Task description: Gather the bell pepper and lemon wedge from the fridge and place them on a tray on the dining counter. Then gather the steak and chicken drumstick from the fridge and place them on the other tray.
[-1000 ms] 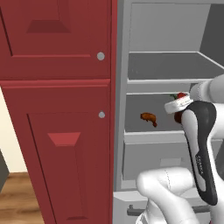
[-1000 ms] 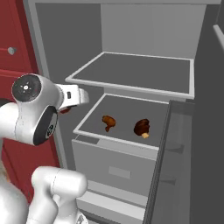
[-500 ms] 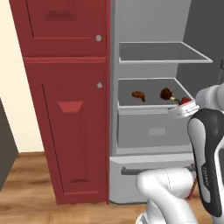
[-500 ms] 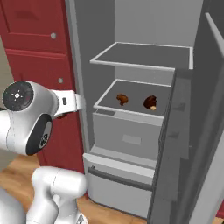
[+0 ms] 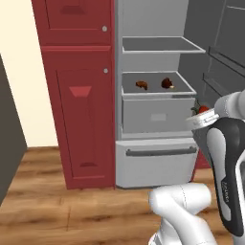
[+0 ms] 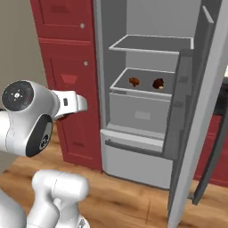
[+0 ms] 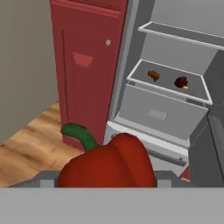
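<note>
The red bell pepper (image 7: 107,164) sits clamped in the gripper (image 7: 105,179), green stem tilted aside, jaws spread wide around its bulk, carried clear of the open fridge (image 5: 158,91) (drumstick (image 5: 141,85) and steak (image 5: 168,83) lie on its drawer shelf), presumably bound for a tray.

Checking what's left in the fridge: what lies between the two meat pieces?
Bare shelf surface, in the hand view, between the drumstick and the steak.

red bell pepper (image 7: 107,164) (green stem), two meats (image 5: 154,84) shelved
</note>
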